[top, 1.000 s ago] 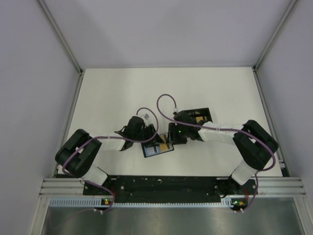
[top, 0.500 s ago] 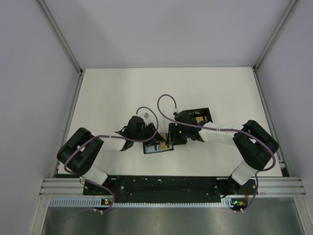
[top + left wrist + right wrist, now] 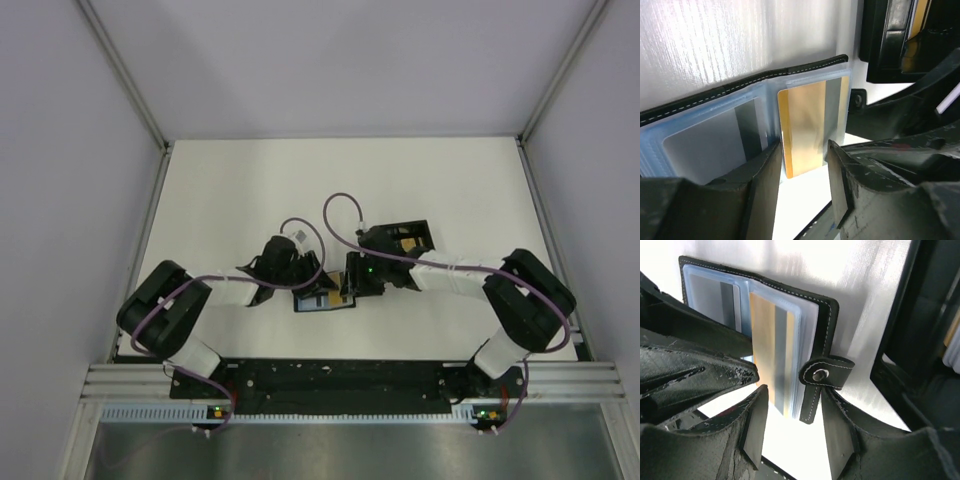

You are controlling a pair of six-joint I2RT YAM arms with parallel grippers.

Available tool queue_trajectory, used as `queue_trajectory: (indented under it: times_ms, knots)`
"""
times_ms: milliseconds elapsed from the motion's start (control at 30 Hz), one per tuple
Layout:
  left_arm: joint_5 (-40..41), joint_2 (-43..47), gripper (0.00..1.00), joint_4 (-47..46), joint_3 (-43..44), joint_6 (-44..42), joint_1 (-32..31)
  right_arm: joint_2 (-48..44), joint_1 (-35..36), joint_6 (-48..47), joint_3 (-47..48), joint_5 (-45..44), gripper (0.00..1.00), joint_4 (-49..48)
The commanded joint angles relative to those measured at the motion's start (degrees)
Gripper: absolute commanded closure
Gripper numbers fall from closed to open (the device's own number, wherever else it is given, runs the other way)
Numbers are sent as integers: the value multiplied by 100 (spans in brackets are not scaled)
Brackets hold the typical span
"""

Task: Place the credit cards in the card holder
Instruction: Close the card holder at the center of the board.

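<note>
The card holder [image 3: 322, 301] lies open on the table between my two grippers, a black stitched case [image 3: 828, 315] with clear sleeves. A gold card with a grey stripe [image 3: 802, 125] sits partly in the right sleeve, its lower end sticking out. A grey card [image 3: 705, 145] fills the left sleeve. My left gripper [image 3: 804, 150] is open, its fingertips on either side of the gold card's free end, with bare table between them. My right gripper [image 3: 795, 395] is open over the holder's lower right corner, where the snap strap [image 3: 826, 374] hangs between its fingers.
A larger open black box [image 3: 405, 243] with a gold patch stands just behind the right gripper and fills the right side of the right wrist view [image 3: 920, 355]. White table [image 3: 250, 190] stretches behind, framed by metal rails and grey walls.
Both grippers have stayed over the card holder, and about as much of it shows between them in the top view as before. The right arm's elbow has shifted slightly right.
</note>
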State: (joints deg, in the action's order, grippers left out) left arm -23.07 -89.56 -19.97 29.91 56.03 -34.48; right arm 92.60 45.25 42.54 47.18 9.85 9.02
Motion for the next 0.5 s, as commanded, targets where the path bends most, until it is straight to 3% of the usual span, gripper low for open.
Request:
queue_trajectory:
  times_ms: [0,167,467]
  knots:
    - [39,438,52,1316,462,-872,-41,-829,71,-255,-103,-141,53,12]
    - [312,1167,38,2196,533,-1498,-33,-1577,80,-448,-507,-62,53,-102]
    - [1427,1871,32,3692,947,-1806,-24,-1552,-17,-528,-420,-501,47,170]
